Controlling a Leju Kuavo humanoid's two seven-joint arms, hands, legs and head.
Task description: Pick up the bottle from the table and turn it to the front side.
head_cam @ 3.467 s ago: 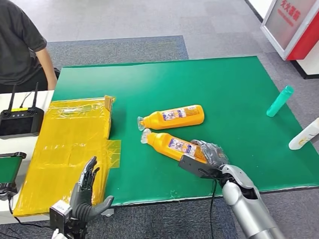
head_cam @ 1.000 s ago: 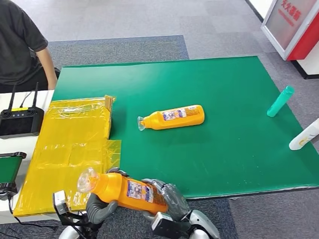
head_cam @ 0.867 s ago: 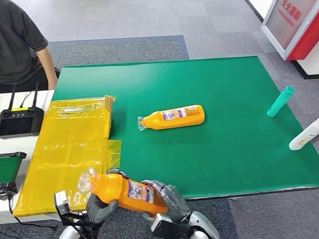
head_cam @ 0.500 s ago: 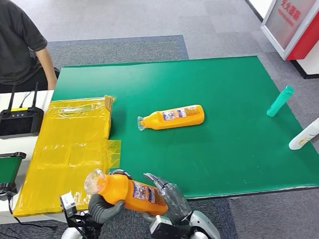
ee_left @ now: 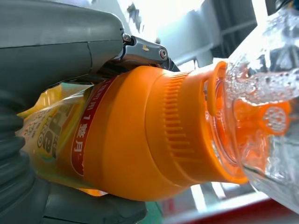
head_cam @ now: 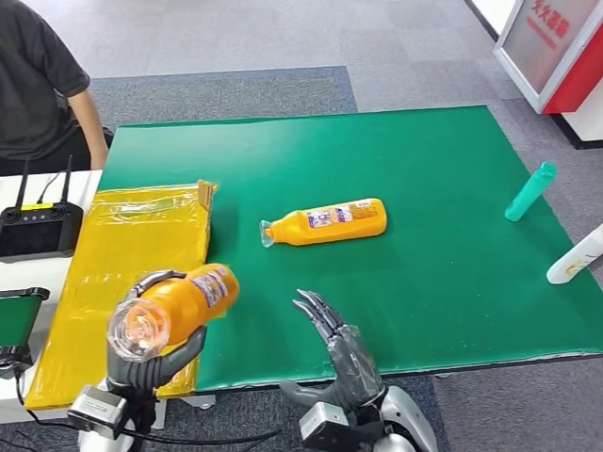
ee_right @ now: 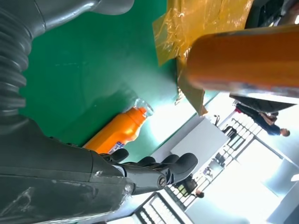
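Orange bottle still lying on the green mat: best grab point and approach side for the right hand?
Judging from its pose, grip the bottle on the mat around the labelled mid-body, coming from above. It lies on its side, clear cap toward the yellow bag, so the wide straight body gives more hold than the narrow neck. The right hand is open and nearest; the left hand already holds another bottle.

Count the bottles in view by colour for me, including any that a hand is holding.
Orange bottles: 2, one held in the left hand at, one lying on the green mat at
Teal bottle: 1
White bottle: 1
Total: 4
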